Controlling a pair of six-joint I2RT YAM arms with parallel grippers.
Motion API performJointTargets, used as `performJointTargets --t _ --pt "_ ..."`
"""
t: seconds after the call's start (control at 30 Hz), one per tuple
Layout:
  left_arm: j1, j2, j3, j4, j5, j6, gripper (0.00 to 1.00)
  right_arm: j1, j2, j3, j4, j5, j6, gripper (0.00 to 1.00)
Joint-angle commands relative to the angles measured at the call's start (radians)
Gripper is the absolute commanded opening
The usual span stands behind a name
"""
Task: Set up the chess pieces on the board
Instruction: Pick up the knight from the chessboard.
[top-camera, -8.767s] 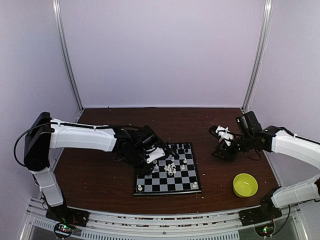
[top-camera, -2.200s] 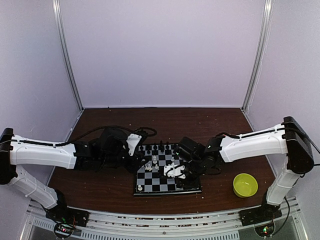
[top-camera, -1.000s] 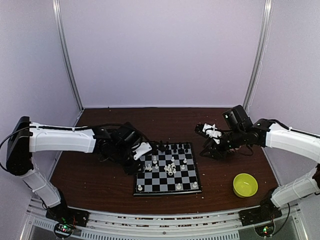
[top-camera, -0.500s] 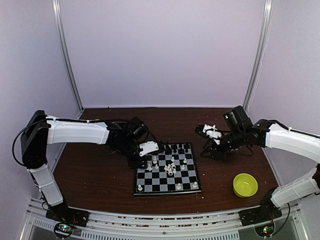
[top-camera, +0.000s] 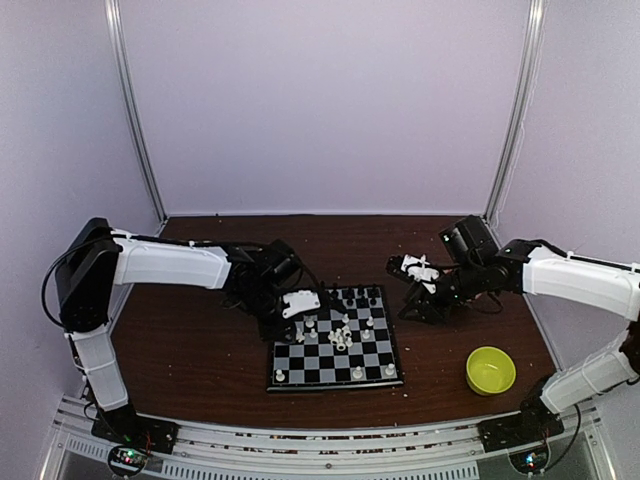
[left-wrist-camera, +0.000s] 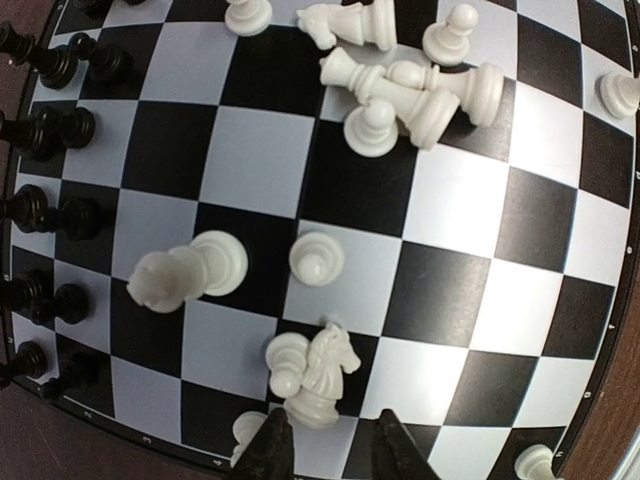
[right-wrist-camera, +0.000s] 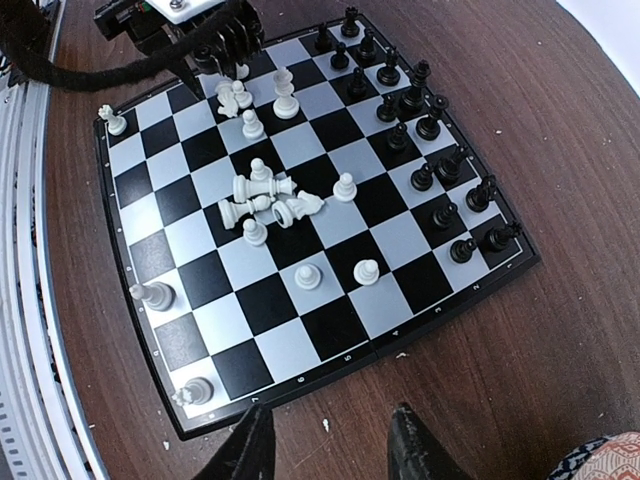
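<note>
**Brown tabletop: left arm moves in as right arm clears off**

Dark wood table (top-camera: 190, 350) carries the work. On the left, the left gripper (left-wrist-camera: 330, 438) has swung in from beside the board over the past second and now hangs above the board's (top-camera: 322, 362) far-left corner. Its jaws stand apart and hold nothing. A white knight (left-wrist-camera: 322, 372) lies tipped against a small white pawn just ahead of the opening, so that looks like the next pick.

Across the middle, the chess pieces are only partly in order. The black ones (right-wrist-camera: 430, 125) stand in two rows along the far side. Some white ones lie toppled in a heap (right-wrist-camera: 265, 200) near the centre, and a few stand on the near row.

To the right, the right gripper (right-wrist-camera: 330, 425) was over the board two seconds ago. It has since pulled back over bare table, jaws apart and empty, which leaves the squares free for the left arm. A yellow-green bowl (top-camera: 491, 370) sits well apart, near the right corner.
</note>
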Motion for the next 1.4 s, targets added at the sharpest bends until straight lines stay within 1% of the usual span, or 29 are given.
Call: performJointTargets --t 0.0,0.37,0.6,0.73,0.9,1.1,1.27,1.37 --pt "0.003 0.016 0.026 0.011 0.035 0.017 0.28 -0.008 0.016 0.017 -0.009 -0.015 -0.015 0.37" --pt "0.002 0.043 0.033 0.012 0.047 0.016 0.27 -0.009 0.029 0.022 -0.018 -0.020 -0.018 0.37" --pt "-0.004 0.065 0.043 0.012 0.044 0.008 0.28 -0.008 0.038 0.027 -0.023 -0.021 -0.017 0.37" --pt "-0.011 0.074 0.044 0.012 0.032 0.005 0.27 -0.009 0.039 0.028 -0.023 -0.022 -0.018 0.37" --pt "-0.024 0.066 0.034 -0.005 0.013 0.007 0.24 -0.008 0.037 0.029 -0.027 -0.025 -0.017 0.37" --pt "-0.047 -0.022 0.012 -0.036 0.003 -0.020 0.17 -0.013 0.010 0.044 -0.030 -0.046 0.020 0.36" --pt "-0.051 -0.147 0.012 -0.017 0.031 -0.085 0.14 -0.081 -0.080 0.068 0.030 -0.168 0.173 0.35" --pt "-0.058 -0.227 0.018 0.038 0.039 -0.139 0.13 -0.118 -0.038 0.153 -0.017 -0.221 0.238 0.37"
